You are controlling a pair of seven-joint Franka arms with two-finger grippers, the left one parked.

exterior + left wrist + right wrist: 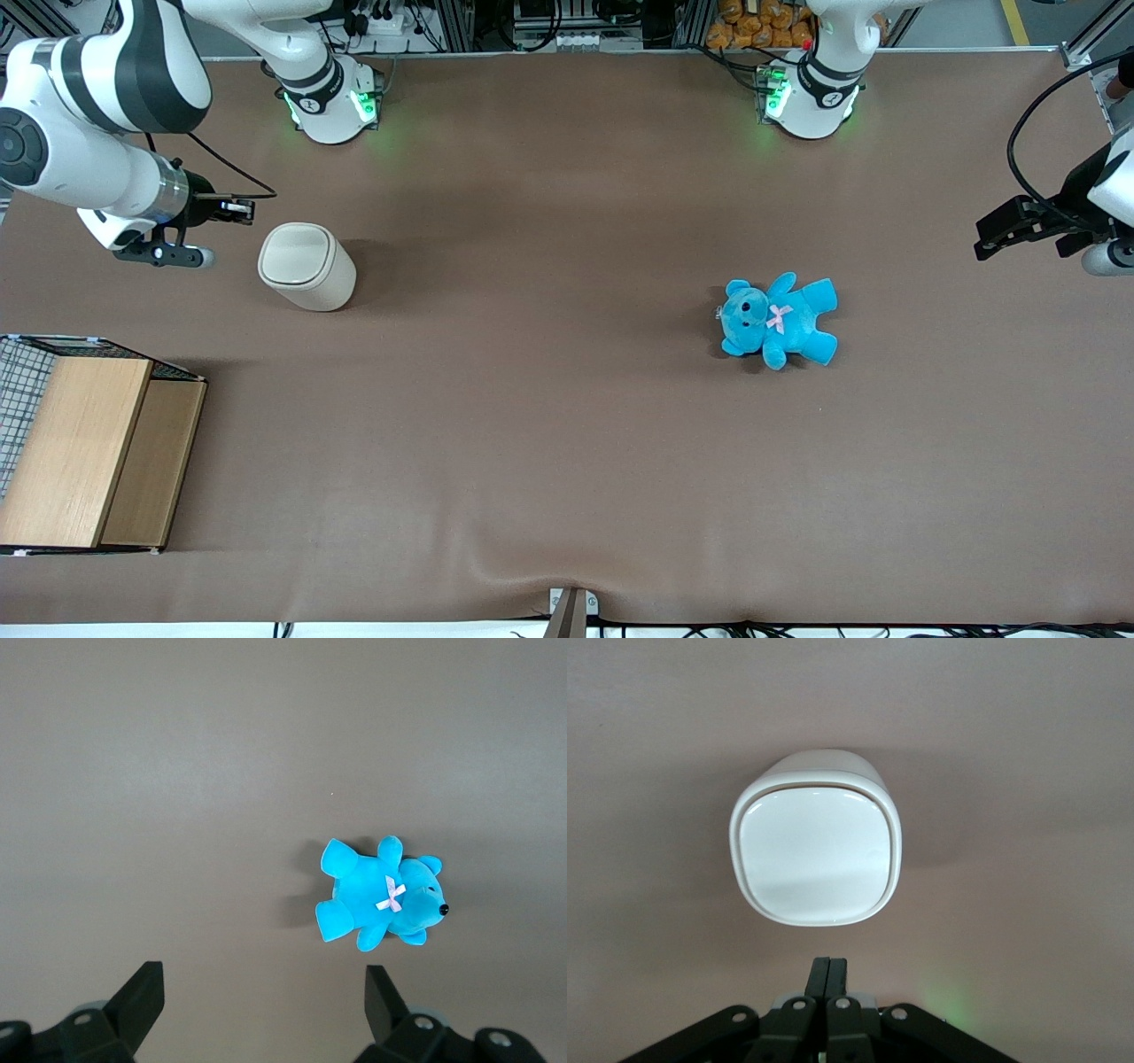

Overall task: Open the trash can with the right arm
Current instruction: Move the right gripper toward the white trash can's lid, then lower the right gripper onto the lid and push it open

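The trash can stands upright on the brown bench, close to the working arm's end and nearer the robot-base edge than the front edge, and I see its smooth lid lying flat and closed in the right wrist view. The right arm reaches in over that same end of the bench, its gripper hanging in the air just beside the trash can and apart from it, a little farther from the front camera than the lid. From the wrist camera I read the fingers as pressed together with nothing between them (they meet in a thin line just short of the trash can's rim).

At the bench corner toward the working arm's end and the front edge sits a wooden box with a wire mesh panel along its outer side. The blue teddy lies on its back toward the parked arm's end, well apart from the trash can, with a pink bow on its chest.
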